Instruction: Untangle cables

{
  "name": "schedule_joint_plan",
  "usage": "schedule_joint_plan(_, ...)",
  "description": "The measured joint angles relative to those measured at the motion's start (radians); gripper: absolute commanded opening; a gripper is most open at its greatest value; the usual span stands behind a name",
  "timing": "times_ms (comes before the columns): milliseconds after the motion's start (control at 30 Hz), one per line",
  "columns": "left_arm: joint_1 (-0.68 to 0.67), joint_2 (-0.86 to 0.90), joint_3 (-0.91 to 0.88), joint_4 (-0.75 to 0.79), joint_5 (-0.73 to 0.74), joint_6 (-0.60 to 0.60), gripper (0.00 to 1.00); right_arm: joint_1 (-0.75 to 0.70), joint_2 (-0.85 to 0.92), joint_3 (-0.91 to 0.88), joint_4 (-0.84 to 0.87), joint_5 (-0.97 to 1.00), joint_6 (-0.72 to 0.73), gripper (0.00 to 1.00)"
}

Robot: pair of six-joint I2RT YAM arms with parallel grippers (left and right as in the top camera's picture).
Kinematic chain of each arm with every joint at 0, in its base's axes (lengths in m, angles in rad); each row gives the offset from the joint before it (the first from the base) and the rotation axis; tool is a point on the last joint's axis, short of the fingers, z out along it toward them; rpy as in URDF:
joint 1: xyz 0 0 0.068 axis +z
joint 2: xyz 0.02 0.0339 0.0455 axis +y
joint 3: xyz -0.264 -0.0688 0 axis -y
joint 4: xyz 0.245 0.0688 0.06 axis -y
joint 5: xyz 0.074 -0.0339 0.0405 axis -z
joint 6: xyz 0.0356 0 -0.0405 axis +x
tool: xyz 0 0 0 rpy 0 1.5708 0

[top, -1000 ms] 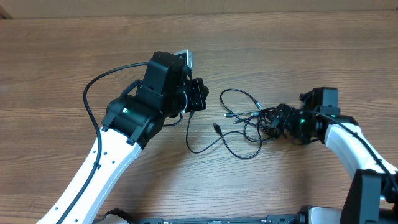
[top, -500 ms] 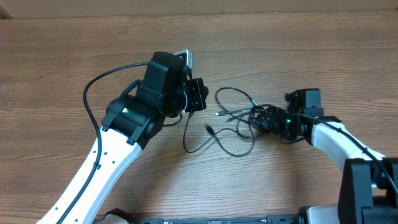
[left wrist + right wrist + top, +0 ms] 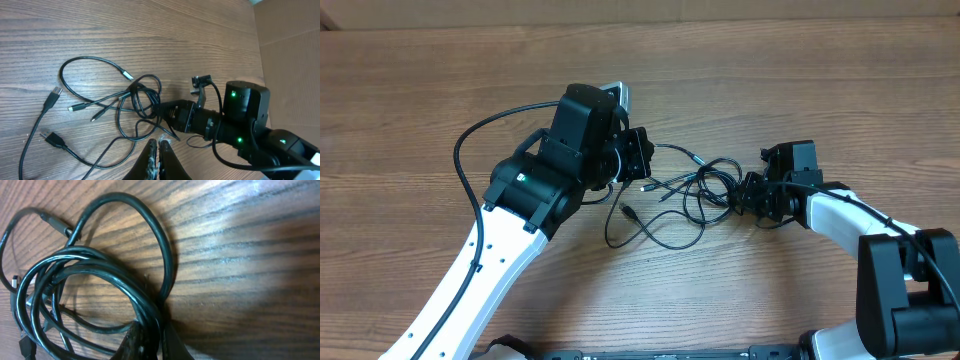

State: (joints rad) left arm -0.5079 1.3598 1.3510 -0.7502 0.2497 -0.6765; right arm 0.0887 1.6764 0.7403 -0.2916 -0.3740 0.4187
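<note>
The cables (image 3: 692, 185) are thin black cords with small plug tips, bunched in a loose knot at mid-table between the two arms. My right gripper (image 3: 745, 195) is at the knot's right side, shut on a bundle of looped strands (image 3: 100, 275); in the right wrist view its fingers (image 3: 150, 340) pinch them. My left gripper (image 3: 642, 160) hovers at the knot's left edge. In the left wrist view its tips (image 3: 158, 144) are pressed together with nothing visible between them, and the cables (image 3: 132, 100) fan out just ahead, with the right gripper (image 3: 170, 114) beyond.
Loose plug ends lie left of the knot (image 3: 52, 95) and one below it (image 3: 628, 212). The left arm's own thick wire (image 3: 470, 150) arcs out to the left. A cardboard wall (image 3: 640, 10) borders the far side of the wooden table (image 3: 820, 90).
My right gripper has closed on the knot and moved left, dragging the cables toward the left gripper. The left arm has stayed put.
</note>
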Motion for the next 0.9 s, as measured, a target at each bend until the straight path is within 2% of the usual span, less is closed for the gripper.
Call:
schedule_joint_plan(200,0.0,0.0,0.0,-0.005,0.0,-0.001,0.04,0.004,-0.079,0.04,-0.118,0.026,-0.016,0.04)
schedule_joint_plan(433,0.0,0.0,0.0,-0.008,0.0,-0.005,0.04,0.004,-0.314,0.174,-0.206,0.041,-0.037,0.04)
schedule_joint_plan(633,0.0,0.0,0.0,-0.01,0.002,-0.023,0.04,0.003,-0.482,0.35,-0.395,0.083,-0.06,0.04)
schedule_joint_plan(867,0.0,0.0,0.0,0.049,0.072,-0.054,0.04,0.003,-0.513,0.627,-0.643,0.154,-0.134,0.04)
schedule_joint_plan(900,0.0,0.0,0.0,0.066,0.095,-0.061,0.09,0.003,-0.515,0.656,-0.661,0.163,-0.146,0.04)
